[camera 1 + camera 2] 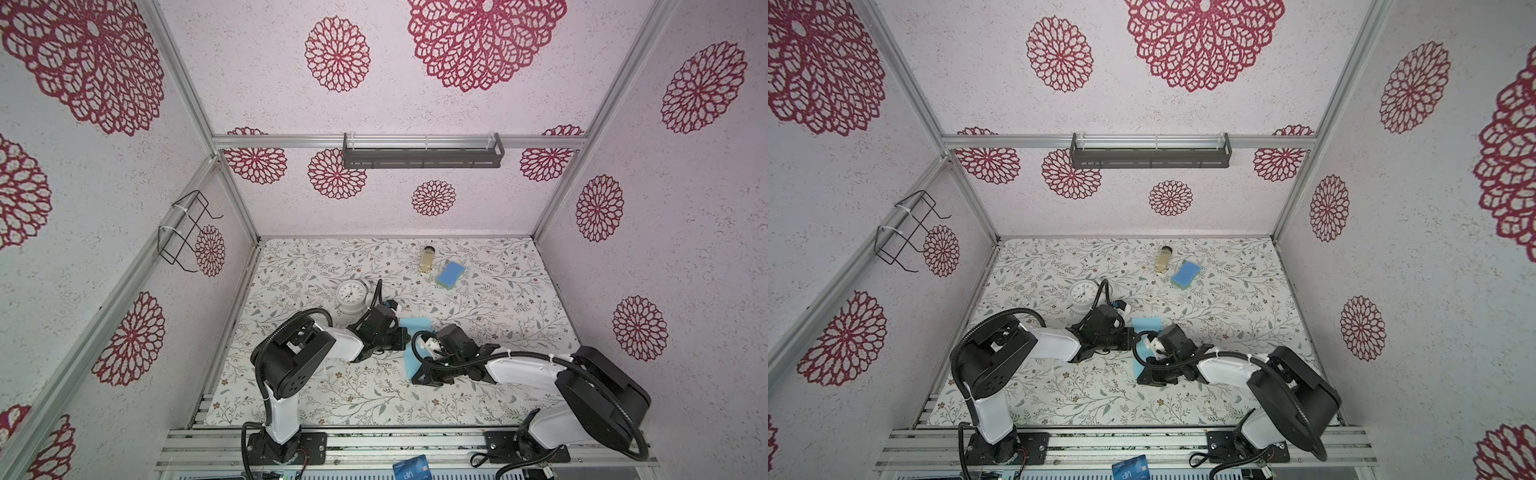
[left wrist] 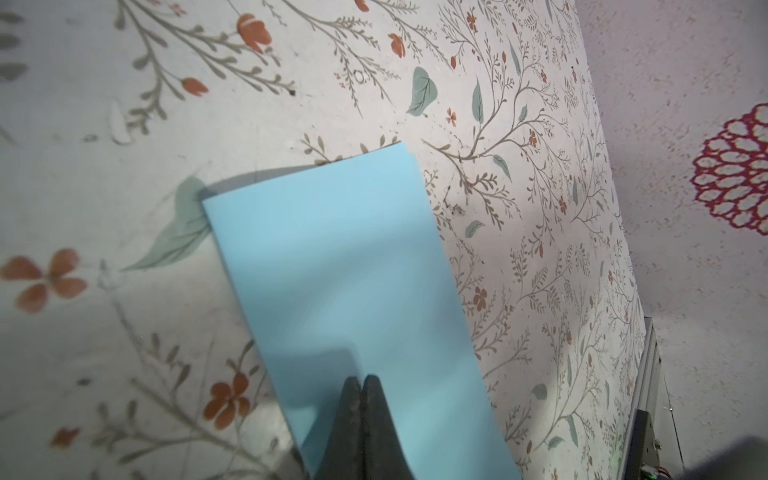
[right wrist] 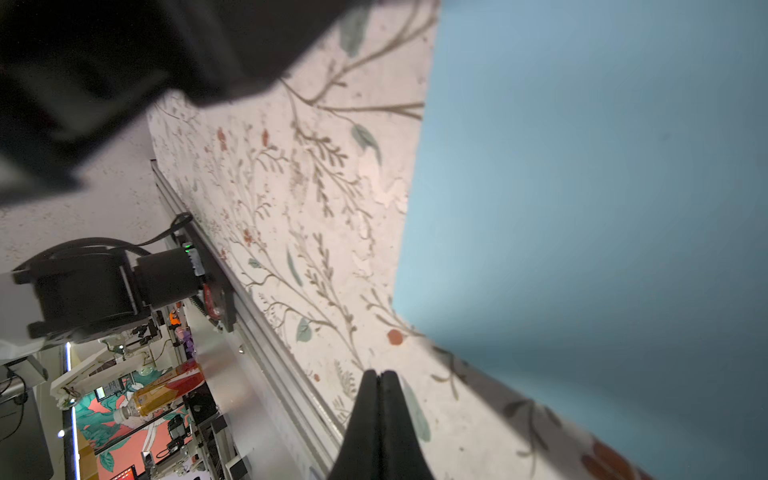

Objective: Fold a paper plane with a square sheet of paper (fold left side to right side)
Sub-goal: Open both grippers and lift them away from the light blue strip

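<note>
Claws: two, black, both pinched fully shut, nothing between the jaws. The left claw [image 2: 360, 380] has its tips over the sheet; contact can't be told. The right claw [image 3: 379, 374] is over bare table just beside the sheet's edge.

- One floral-print table [image 1: 498, 332].
- Two white-and-black robot arms, left [image 1: 340, 343] and right [image 1: 519, 368].
- One grey metal shelf [image 1: 422, 151] on the back wall.
- One black wire rack [image 1: 185, 230] on the left wall.
- One thin light blue square sheet of paper [image 1: 415, 325], mid-table between the claws. It lies folded into a narrow rectangle, with two layers showing at a corner [image 2: 340, 257].
- One white round clock [image 1: 351, 294], near the left arm.
- One blue sponge with green underside [image 1: 449, 274], far side.
- One small clear bottle [image 1: 428, 259], just beside the sponge.
- One dark blue printed card [image 1: 410, 466] on the front rail.
</note>
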Tool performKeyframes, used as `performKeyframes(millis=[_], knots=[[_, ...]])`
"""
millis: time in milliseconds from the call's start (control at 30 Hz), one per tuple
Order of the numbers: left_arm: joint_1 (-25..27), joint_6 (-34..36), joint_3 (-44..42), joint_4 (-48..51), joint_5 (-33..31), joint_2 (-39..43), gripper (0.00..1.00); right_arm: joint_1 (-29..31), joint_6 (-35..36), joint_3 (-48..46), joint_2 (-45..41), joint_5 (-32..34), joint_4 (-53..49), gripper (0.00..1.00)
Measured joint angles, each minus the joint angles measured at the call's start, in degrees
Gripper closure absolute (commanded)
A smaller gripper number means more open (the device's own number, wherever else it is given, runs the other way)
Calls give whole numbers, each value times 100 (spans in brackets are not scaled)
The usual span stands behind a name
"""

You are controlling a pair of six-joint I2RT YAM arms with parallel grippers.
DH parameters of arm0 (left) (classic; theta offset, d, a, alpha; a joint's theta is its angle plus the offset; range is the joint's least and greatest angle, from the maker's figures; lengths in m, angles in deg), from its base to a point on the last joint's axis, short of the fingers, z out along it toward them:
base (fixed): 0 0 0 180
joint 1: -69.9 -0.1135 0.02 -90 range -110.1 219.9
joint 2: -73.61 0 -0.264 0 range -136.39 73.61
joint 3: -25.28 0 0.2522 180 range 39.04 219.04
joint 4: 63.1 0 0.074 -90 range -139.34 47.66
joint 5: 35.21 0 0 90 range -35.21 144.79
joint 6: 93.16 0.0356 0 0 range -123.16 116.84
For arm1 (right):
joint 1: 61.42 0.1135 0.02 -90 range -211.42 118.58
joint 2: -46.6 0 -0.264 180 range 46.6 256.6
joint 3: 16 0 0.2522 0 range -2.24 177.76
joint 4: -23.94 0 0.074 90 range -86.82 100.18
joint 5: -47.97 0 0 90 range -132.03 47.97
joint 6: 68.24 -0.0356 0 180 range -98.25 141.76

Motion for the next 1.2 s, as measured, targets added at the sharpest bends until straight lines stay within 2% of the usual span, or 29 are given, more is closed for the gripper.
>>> performKeyframes(millis=[133, 233, 300, 367, 533, 567, 700, 867, 1200], knots=[[26, -79, -4, 297, -17, 251, 100, -129, -28, 385, -632, 157, -483, 83], [24, -168, 4, 503, -57, 638, 100, -367, -50, 446, -1139, 269, -750, 74], [24, -225, 66, 671, -92, 914, 86, -588, -63, 380, -1434, 310, -918, 70], [24, -310, 225, 870, -142, 1167, 64, -859, -94, 190, -1711, 350, -1027, 66], [24, -728, 925, 1589, -295, 1665, 32, -1349, -221, -470, -1993, 363, -1191, 59], [24, -804, 1130, 1775, -339, 1753, 23, -1408, -262, -597, -1998, 358, -1207, 57], [24, -1167, 2063, 2514, -566, 1963, 4, -1513, -407, -872, -1998, 343, -1228, 52], [24, -1622, 3322, 3359, -841, 1980, 1, -1545, -555, -905, -1880, 236, -1012, 51], [122, -2704, 4937, 4135, -1215, 1775, 1, -1554, -793, -905, -1300, 81, -378, 52]])
